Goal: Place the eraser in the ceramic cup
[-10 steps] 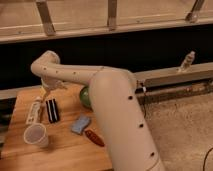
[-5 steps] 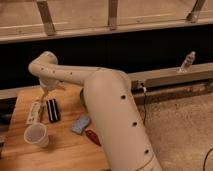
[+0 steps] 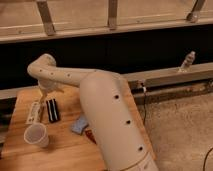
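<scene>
One arm, one gripper (image 3: 44, 96), and it's hanging over the far left part of the wooden bench (image 3: 60, 152), just above the far ends of the stuff lying there. Fingers are spread wide apart with nothing in them, as far as I can make out.

The eraser (image 3: 52, 110) is the black block lying flat on the bench, long side running away from the camera, right below the gripper and not held. Just beside it on the left is a white flat tube-like item (image 3: 34, 112), lying roughly parallel to it.

The ceramic cup (image 3: 36, 135) stands upright nearer the camera, close to the near end of the white item and a bit apart from the eraser.

Right of the eraser there's a blue-grey pad (image 3: 80, 125), partly tucked behind the big white arm (image 3: 112, 125) that fills the middle of the view.
</scene>
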